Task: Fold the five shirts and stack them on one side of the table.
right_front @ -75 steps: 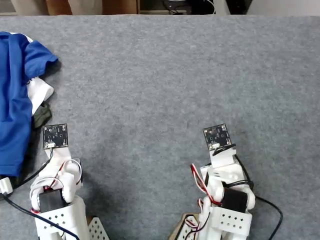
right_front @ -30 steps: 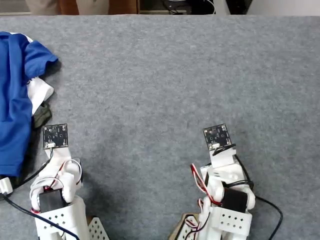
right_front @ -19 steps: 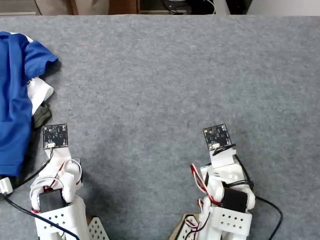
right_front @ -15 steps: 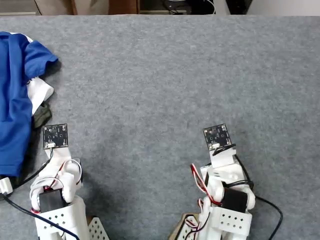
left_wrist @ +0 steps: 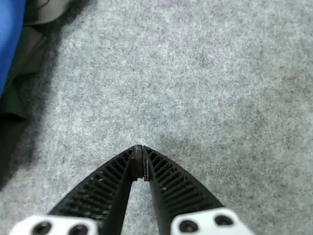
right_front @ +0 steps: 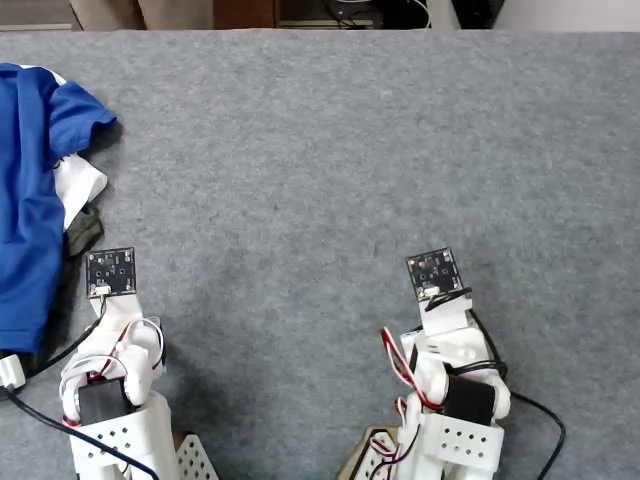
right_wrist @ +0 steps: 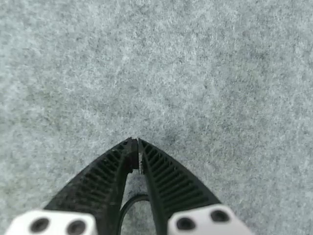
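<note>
A heap of shirts lies at the table's left edge, with a blue shirt on top and white cloth and dark olive cloth peeking out beneath it. The left arm rests near the front left, just beside the heap. Its gripper is shut with nothing in it, over bare grey felt; the blue shirt and the dark olive cloth lie off to its side. The right arm sits at the front right. Its gripper is shut and empty above the felt.
Grey felt covers the whole table. Cables trail by the left arm's base at the front edge. A person's legs stand beyond the far edge.
Neither arm nor the shirts have moved. Only the shapes beyond the table's far edge have shifted slightly.
</note>
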Robot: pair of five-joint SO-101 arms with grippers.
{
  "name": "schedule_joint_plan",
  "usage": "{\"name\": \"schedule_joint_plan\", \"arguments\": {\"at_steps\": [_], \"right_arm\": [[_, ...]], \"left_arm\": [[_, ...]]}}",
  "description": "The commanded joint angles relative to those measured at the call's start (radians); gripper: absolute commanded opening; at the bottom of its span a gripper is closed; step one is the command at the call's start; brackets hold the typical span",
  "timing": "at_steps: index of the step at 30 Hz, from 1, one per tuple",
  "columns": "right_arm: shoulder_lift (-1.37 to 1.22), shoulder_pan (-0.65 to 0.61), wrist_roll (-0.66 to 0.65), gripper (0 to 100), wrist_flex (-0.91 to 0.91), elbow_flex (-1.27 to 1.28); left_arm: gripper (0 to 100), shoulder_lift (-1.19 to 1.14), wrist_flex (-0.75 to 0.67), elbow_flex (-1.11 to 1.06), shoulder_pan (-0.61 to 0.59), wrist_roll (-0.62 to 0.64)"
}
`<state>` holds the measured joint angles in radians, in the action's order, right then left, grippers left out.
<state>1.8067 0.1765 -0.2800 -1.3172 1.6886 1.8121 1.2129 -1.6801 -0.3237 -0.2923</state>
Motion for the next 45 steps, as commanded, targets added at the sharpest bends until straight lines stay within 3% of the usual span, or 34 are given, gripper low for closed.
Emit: {"name": "schedule_joint_plan", "arguments": {"at_steps": [1, 45], "right_arm": [[0.11, -0.008, 0.0, 0.6, -0.006, -0.001], [0.11, -0.012, 0.0, 0.7, -0.006, -0.001]], "left_arm": [[2, 0.002, -0.009, -0.011, 0.003, 0.003], [2, 0.001, -0.009, -0.011, 0.009, 0.003]]}}
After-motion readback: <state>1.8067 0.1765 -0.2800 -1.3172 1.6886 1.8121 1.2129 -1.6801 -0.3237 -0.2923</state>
